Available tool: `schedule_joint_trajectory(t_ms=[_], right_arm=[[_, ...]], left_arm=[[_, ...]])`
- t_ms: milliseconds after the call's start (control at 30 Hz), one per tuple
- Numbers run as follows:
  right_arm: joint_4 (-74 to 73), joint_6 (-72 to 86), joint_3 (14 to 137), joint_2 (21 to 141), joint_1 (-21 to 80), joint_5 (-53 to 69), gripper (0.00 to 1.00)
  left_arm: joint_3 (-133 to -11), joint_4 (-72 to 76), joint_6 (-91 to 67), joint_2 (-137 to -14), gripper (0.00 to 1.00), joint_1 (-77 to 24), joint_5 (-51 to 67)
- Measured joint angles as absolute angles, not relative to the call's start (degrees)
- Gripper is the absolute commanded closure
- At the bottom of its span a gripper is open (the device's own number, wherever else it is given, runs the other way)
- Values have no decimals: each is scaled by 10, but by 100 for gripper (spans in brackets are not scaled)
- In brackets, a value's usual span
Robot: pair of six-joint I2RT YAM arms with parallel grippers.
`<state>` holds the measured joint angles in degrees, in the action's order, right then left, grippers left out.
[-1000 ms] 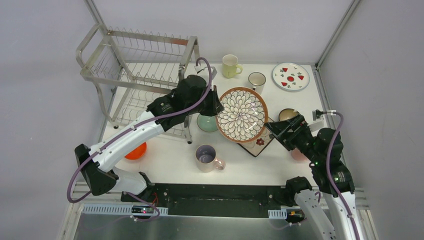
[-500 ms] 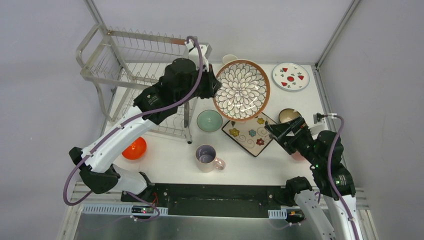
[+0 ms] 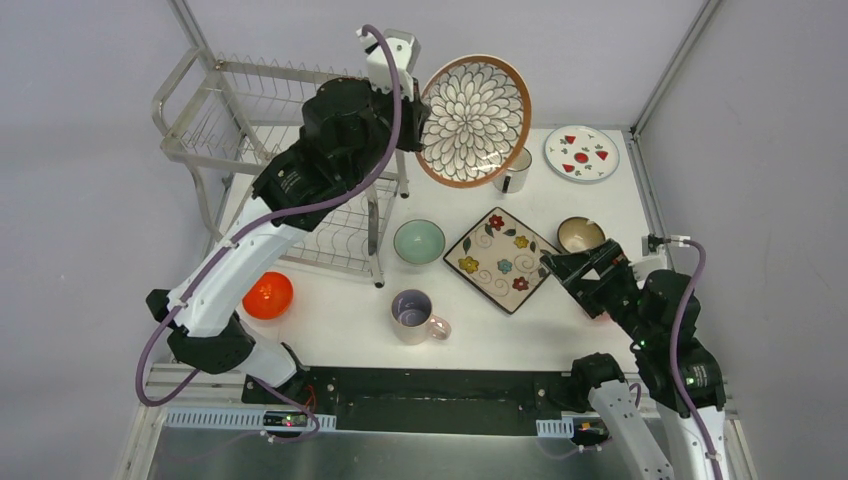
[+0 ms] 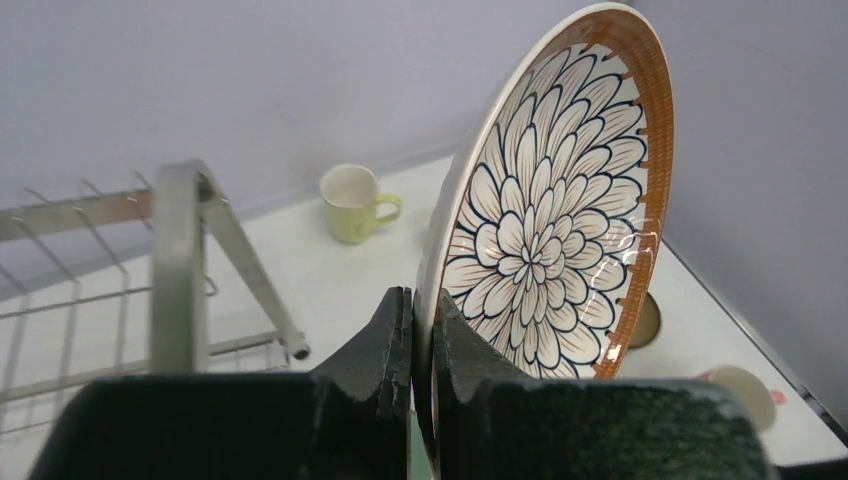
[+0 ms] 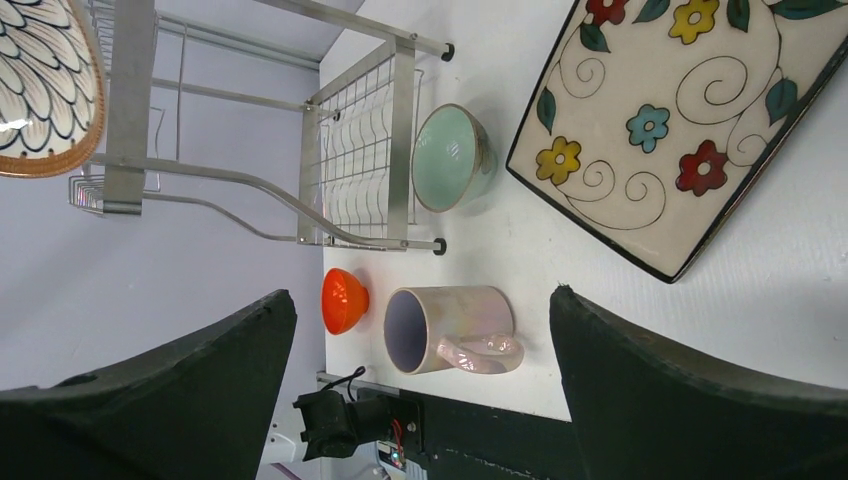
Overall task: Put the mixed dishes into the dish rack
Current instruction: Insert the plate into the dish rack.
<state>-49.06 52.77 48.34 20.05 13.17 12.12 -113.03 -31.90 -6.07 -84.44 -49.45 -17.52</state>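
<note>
You see the white table (image 3: 335, 325) with the dish rack (image 3: 285, 165) standing at its far left corner. Your left gripper (image 4: 422, 312) is clamped on the left rim of the petal-pattern plate (image 3: 474, 120), one jaw pressed against each face. The plate is held on edge in the air, just right of the rack's top right post and above the far side of the table.

The flowered square plate (image 3: 497, 258) lies flat near the middle of the table, turned corner-on to you. The red-fruit plate (image 3: 581, 153) lies flat at the far right corner.

Your right gripper (image 3: 572, 266) hovers well above the table at the near right with its jaws spread wide and nothing between them. It is just beside the square plate's right corner.

The mint bowl (image 3: 418, 241) sits between the rack's near right leg and the square plate. The orange bowl (image 3: 269, 296) sits near the rack's near left side. The brown bowl (image 3: 579, 235) sits just beyond your right gripper.

The lilac mug (image 3: 412, 314) stands near the front edge, its handle pointing right. From above, the white mug (image 3: 513, 178) shows partly under the raised plate. The yellow mug (image 4: 352, 203) appears only in the left wrist view, at the far edge.
</note>
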Motion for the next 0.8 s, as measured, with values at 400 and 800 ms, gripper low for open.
schedule_joint_trajectory(t_ms=[400,800], right_arm=[[-509,519,499,225,132,111,0],[-525,509,511,227,132,132,0]], left_arm=[[-1262,-256,138,-860,100,-495,-291],[-1282,-99,436,-863,100,-494,-426]])
